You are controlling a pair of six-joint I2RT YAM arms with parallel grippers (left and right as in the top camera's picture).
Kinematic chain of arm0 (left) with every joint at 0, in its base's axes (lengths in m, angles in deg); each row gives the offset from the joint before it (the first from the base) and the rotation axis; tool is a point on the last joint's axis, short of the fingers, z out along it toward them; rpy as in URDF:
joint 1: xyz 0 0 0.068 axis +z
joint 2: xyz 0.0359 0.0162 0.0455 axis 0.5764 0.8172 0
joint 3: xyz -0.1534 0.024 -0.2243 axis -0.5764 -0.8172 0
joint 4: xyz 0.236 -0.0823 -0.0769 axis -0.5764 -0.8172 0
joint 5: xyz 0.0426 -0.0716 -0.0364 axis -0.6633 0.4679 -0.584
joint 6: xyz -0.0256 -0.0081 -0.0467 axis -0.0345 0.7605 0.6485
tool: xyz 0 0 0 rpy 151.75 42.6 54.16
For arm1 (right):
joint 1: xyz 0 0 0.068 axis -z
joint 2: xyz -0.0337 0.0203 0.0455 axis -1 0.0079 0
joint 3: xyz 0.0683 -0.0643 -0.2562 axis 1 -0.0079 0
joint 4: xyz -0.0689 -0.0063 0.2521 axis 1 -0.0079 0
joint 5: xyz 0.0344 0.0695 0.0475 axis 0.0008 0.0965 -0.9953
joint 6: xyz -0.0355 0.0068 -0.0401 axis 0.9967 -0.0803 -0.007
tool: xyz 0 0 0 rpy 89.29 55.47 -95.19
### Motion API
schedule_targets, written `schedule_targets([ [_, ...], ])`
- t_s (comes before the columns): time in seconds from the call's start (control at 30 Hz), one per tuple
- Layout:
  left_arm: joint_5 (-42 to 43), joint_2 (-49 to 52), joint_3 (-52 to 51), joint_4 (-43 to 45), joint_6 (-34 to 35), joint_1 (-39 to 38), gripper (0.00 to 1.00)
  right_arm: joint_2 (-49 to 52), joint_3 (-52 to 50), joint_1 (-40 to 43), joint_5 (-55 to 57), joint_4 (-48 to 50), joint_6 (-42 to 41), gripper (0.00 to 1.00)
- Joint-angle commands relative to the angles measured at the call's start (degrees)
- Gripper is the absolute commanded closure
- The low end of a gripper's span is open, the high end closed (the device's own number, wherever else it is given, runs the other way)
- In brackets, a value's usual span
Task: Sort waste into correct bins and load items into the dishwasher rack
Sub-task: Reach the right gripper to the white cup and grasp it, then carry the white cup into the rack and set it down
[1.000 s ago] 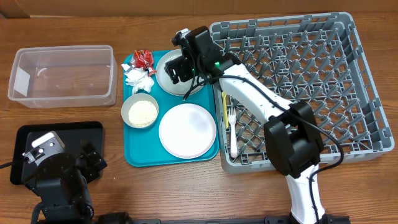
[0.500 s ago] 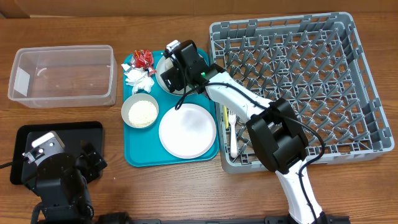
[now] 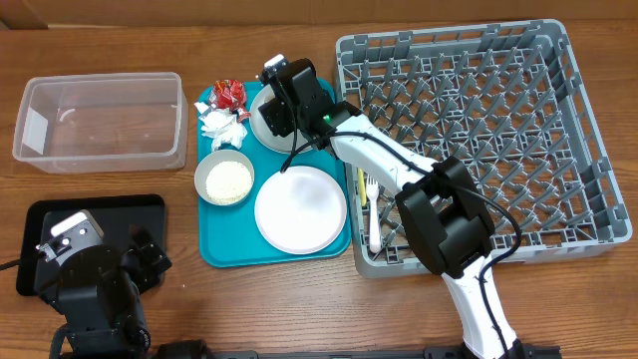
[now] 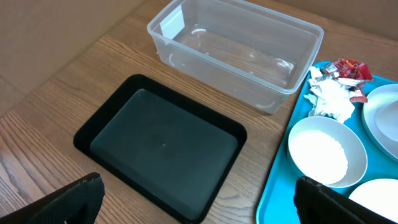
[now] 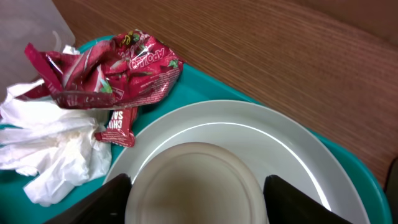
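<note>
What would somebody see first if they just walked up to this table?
Probably the big grey dishwasher rack filling the right side of the table, with the white right arm stretched across its front left corner. The arm's jaws hang open over a pale grey plate at the back of the teal tray, close beside a crinkled red wrapper.

place: robot lab tabletop | cues: wooden table [image 3: 249, 309]; arm [image 3: 399, 160]; dishwasher rack [image 3: 498, 100]
</note>
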Motion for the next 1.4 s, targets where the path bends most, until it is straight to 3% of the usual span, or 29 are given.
schedule_targets([
  [0.0,0.1,0.2,1.0,0.2,0.8,0.6,0.00,0.1,1.4,0.1,-0.5,0.5,-0.2,0.30],
  [0.27,0.1,0.2,1.0,0.2,0.8,0.6,0.00,-3.9,1.4,-0.2,0.2,-3.4,0.2,0.37],
  [0.67,0.1,0.2,1.0,0.2,0.8,0.6,0.00,-26.9,1.4,-1.8,2.7,-23.1,-3.1,0.39],
  [0.83,0.1,0.2,1.0,0.2,0.8,0.6,0.00,-32.2,1.4,0.1,2.7,-33.8,-3.3,0.40],
  [1.07,0.1,0.2,1.0,0.2,0.8,0.6,0.00,-35.9,1.4,10.5,2.7,-47.6,-9.8,0.42],
  [1.37,0.1,0.2,1.0,0.2,0.8,0.6,0.00,-35.0,1.0,30.6,0.1,-49.8,-14.2,0.43],
])
